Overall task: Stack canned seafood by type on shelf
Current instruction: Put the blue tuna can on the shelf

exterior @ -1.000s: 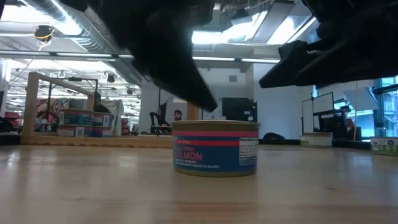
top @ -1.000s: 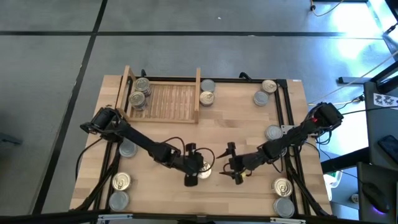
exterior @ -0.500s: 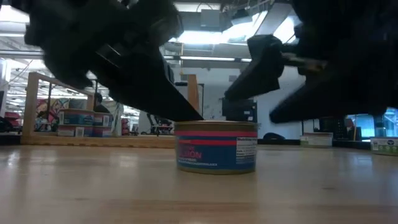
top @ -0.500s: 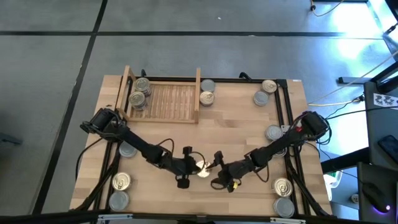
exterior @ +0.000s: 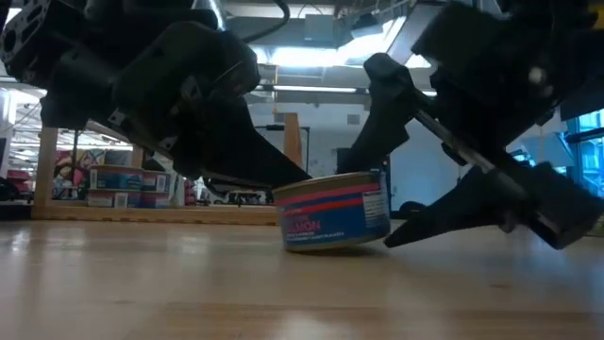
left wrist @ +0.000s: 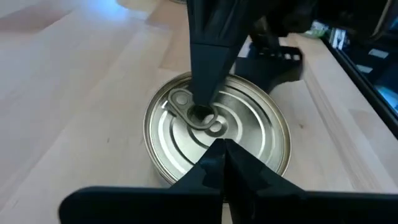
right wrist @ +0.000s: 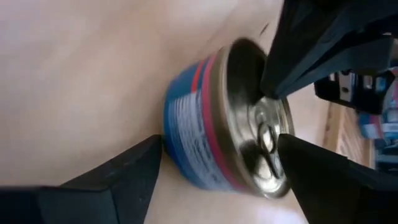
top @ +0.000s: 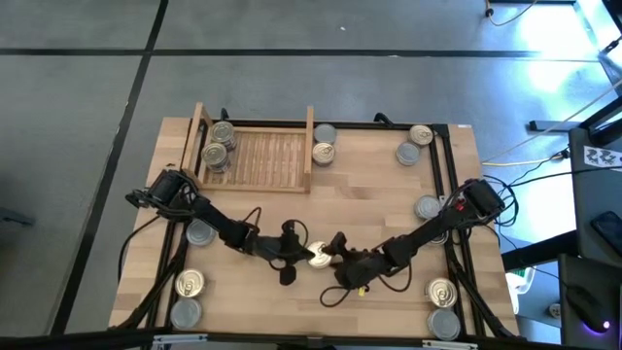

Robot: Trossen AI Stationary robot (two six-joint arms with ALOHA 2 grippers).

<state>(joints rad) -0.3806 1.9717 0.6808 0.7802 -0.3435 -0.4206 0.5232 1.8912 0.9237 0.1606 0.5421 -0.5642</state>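
A short salmon can with a blue and pink label and a pull-tab top stands tilted near the table's near middle. Its left bottom edge is on the wood and its right side is raised. My left gripper is shut and sits over the can's top on the left. My right gripper is open and comes from the right, one finger over the top and one under the raised side. The shelf stands at the far left with two cans at its left end. My left gripper rests its shut fingertips on the can's top near the left rim, slanting down from the table's left. That side of the can stays on the table. My right gripper has its lower finger wedged under the can's raised right bottom edge, nearly level from the table's right. Its upper finger reaches over the top to the pull tab. The can leans between the open fingers.
Loose cans lie around the table: two right of the shelf, two at the far right, one at the right edge, two near right, one at the left, two near left. Black rails border both sides.
My right gripper has moved toward the table's left and down to the can, bringing its fingers over and under it. The can, which stood flat, has tipped: its right side has lifted and its left edge has stayed on the table. My left gripper has shifted slightly left.
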